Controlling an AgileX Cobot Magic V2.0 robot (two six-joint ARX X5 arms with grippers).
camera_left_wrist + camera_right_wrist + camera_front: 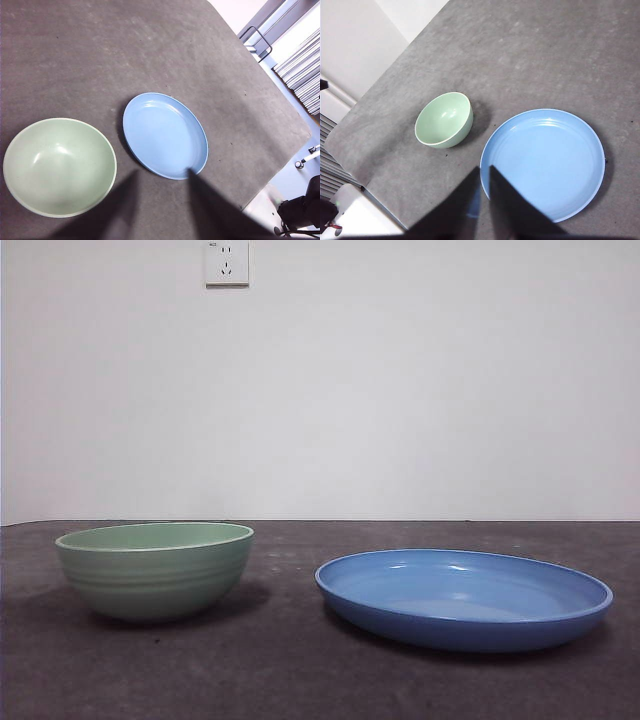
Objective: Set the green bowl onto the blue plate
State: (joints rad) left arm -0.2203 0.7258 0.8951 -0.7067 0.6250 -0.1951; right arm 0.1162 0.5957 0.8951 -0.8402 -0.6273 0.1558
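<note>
A: Where do we find the task's things?

B: We see the green bowl [155, 568] upright on the dark worktop [300, 670], beside the blue plate [464, 598] but apart from it.

A: And the claws?

B: Both hang above, grasping nothing. The left claw [160, 187] is slightly open; the right claw [484, 185] shows only a narrow slit. On the wall socket [227, 262], we read no legible writing.
</note>
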